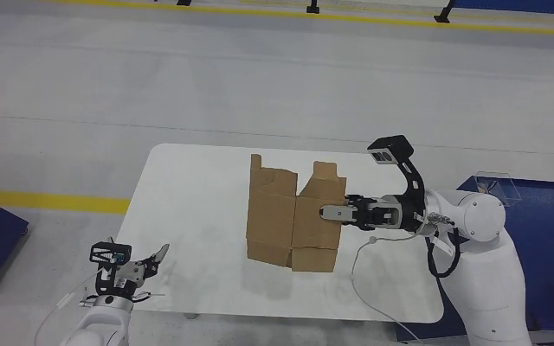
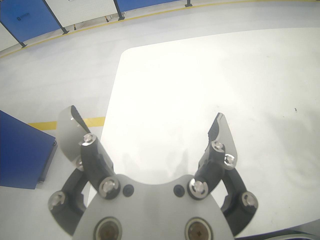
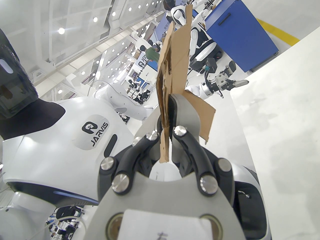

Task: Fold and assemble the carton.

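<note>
A flattened brown carton (image 1: 290,216) is held up off the white table (image 1: 190,199), near its middle. My right gripper (image 1: 325,213) is shut on the carton's right edge. In the right wrist view the carton (image 3: 172,63) stands edge-on, pinched between the fingers (image 3: 178,108), with a flap hanging to one side. My left gripper (image 1: 157,256) hovers over the table's front left corner, open and empty. In the left wrist view its fingers (image 2: 77,118) spread wide over bare table (image 2: 190,81).
A blue cabinet (image 2: 22,151) stands on the floor by the table's left side. A clear plastic bin (image 1: 493,184) sits on a blue surface at the right. Yellow floor lines (image 1: 61,201) run past the table.
</note>
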